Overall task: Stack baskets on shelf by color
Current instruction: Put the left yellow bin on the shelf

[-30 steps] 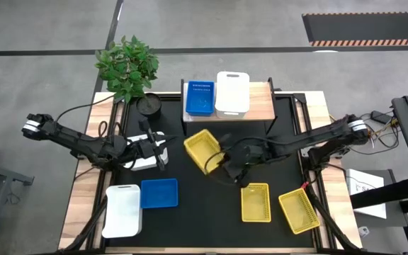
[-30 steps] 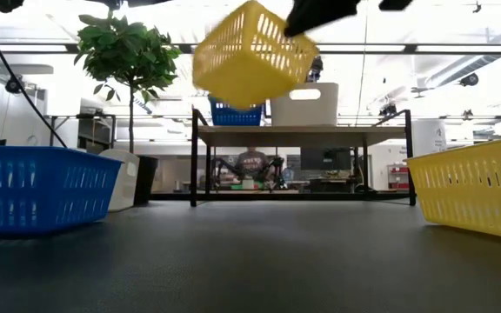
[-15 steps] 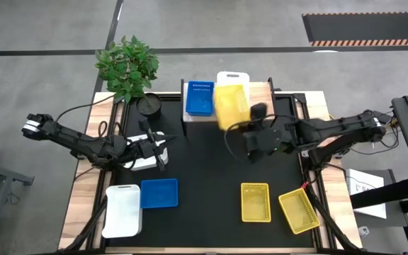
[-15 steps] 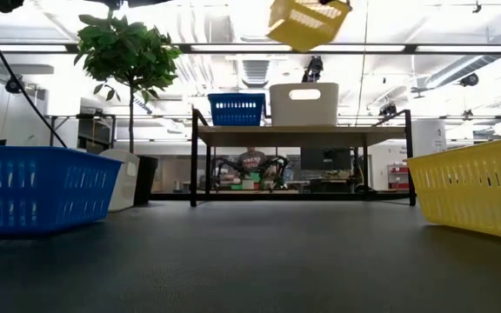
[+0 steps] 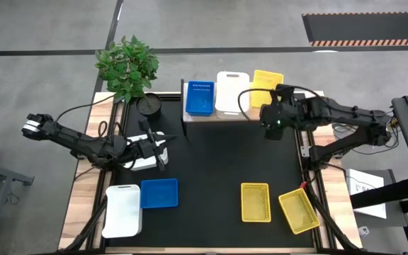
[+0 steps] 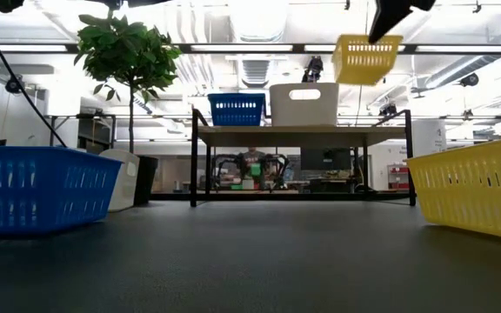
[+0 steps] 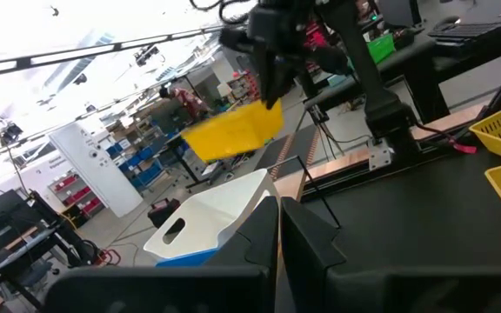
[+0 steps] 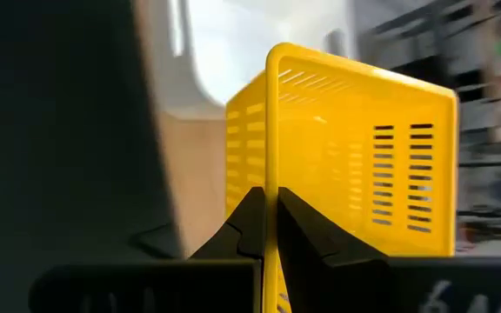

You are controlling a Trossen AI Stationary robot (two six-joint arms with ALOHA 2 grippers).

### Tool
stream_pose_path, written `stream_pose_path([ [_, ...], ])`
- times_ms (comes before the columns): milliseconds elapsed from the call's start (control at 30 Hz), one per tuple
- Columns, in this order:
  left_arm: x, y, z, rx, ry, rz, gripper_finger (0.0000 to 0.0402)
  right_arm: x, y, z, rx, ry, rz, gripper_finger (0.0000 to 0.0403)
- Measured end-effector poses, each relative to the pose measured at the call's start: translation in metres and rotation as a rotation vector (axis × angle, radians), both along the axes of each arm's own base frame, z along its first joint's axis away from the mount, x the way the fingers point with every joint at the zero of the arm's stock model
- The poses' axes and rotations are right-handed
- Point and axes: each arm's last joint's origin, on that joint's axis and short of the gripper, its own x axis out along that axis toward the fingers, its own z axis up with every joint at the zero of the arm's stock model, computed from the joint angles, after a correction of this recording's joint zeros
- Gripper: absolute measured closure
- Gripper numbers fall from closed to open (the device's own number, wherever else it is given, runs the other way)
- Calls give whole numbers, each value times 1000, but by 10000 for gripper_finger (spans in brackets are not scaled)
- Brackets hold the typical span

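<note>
My right gripper (image 5: 270,100) is shut on a yellow basket (image 5: 266,85) and holds it in the air over the right end of the wood-topped shelf (image 5: 255,112). A blue basket (image 5: 199,98) and a white basket (image 5: 231,93) stand side by side on the shelf. In the low view the yellow basket (image 6: 368,58) hangs above the shelf top (image 6: 294,135), to the right of the white basket (image 6: 303,103). My left gripper (image 5: 163,153) is shut at the table's left, over a white basket (image 5: 144,157). My right gripper holds the yellow basket by one wall at its rim (image 8: 272,196), one finger (image 8: 249,222) on each side of the wall. The basket is lifted clear of the shelf, about level in the low view, its perforated wall (image 8: 390,174) stretching away from the fingers.
On the mat lie two yellow baskets (image 5: 255,202) (image 5: 299,210) at the near right, and a blue basket (image 5: 159,193) and a white basket (image 5: 122,210) at the near left. A potted plant (image 5: 127,65) and its black pot (image 5: 148,106) stand left of the shelf.
My right gripper has carried the yellow basket from the middle of the table up and toward the far edge, passing over the white basket, then to the right end of the shelf. The basket has turned from tilted to about level.
</note>
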Motion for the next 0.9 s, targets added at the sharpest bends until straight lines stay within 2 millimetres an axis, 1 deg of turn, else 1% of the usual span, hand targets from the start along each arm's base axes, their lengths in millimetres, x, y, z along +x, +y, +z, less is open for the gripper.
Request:
stream_pose_path([
  [67, 0, 0, 0, 0, 0, 0, 402, -1, -9, -2, 59, 0, -9, 394],
  [233, 0, 0, 0, 0, 0, 0, 402, -6, -26, -9, 101, 52, -13, 394],
  [433, 0, 0, 0, 0, 0, 0, 402, -8, -43, -17, 194, 61, 5, 394],
  [633, 0, 0, 0, 0, 0, 0, 402, -4, -54, -26, 187, 52, 57, 394],
  [900, 0, 0, 0, 0, 0, 0, 402, -4, -66, -45, 197, 79, 56, 394],
])
